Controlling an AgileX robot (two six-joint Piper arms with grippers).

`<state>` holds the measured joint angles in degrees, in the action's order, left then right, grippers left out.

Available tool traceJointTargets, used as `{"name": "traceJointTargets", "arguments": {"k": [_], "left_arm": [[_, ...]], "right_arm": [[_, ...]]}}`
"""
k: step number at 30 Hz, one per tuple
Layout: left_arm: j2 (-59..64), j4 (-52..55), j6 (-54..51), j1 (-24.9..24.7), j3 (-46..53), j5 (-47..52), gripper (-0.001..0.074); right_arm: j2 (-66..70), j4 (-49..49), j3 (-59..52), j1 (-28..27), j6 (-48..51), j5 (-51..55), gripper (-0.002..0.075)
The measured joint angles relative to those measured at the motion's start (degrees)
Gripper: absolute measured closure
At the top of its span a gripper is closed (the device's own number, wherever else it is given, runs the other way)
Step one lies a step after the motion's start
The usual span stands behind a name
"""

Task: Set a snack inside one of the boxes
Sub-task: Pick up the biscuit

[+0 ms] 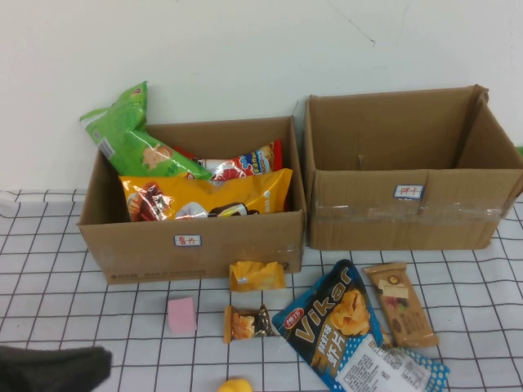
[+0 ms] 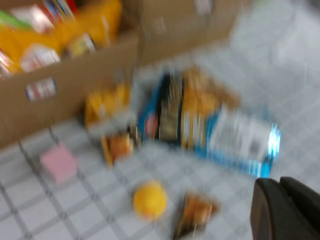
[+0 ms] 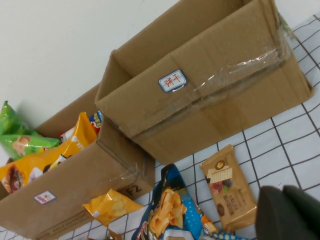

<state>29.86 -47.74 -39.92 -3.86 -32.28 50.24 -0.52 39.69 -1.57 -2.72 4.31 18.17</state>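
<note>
The snack (image 1: pixel 248 323), a small packet with orange ends and a dark brown middle, lies flat on the checked cloth in front of the left box. It shows blurred in the left wrist view (image 2: pixel 117 146). The taped box (image 1: pixel 409 175) stands empty and open at the back right, with a white label; it also shows in the right wrist view (image 3: pixel 210 95). My left gripper (image 1: pixel 53 369) is raised at the front left, shut and empty (image 2: pixel 277 184), well left of the snack. My right gripper (image 3: pixel 282 190) is shut and empty, near the tan bar; it is outside the high view.
A smooth-fronted box (image 1: pixel 196 237) full of snack bags stands at the back left. In front lie a yellow-orange packet (image 1: pixel 257 276), a blue Vikar bag (image 1: pixel 343 327), a tan bar (image 1: pixel 400 304), a pink block (image 1: pixel 181 315) and a yellow ball (image 1: pixel 235 385).
</note>
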Motion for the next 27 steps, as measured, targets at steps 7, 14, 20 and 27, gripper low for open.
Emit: {"name": "traceJointTargets", "arguments": {"k": [7,14,20,27], "left_arm": [[13.5,10.2,-5.3,-3.7,-5.2,6.7,0.0737],[19.3,19.8,-3.5,-17.6,-5.5,4.6,0.0737],[26.6,25.0,3.8,-29.9,-5.5,-2.3,0.0737],[40.6,31.6,10.4,-40.7,-5.6,-12.3,0.0712]], "right_arm": [[0.0,0.0,0.0,0.0,1.4,0.0,0.0727],[0.0,0.0,0.0,0.0,2.1,0.2,0.0727],[0.0,0.0,0.0,0.0,2.4,0.2,0.0727],[0.0,0.0,0.0,0.0,2.6,0.8,0.0727]]}}
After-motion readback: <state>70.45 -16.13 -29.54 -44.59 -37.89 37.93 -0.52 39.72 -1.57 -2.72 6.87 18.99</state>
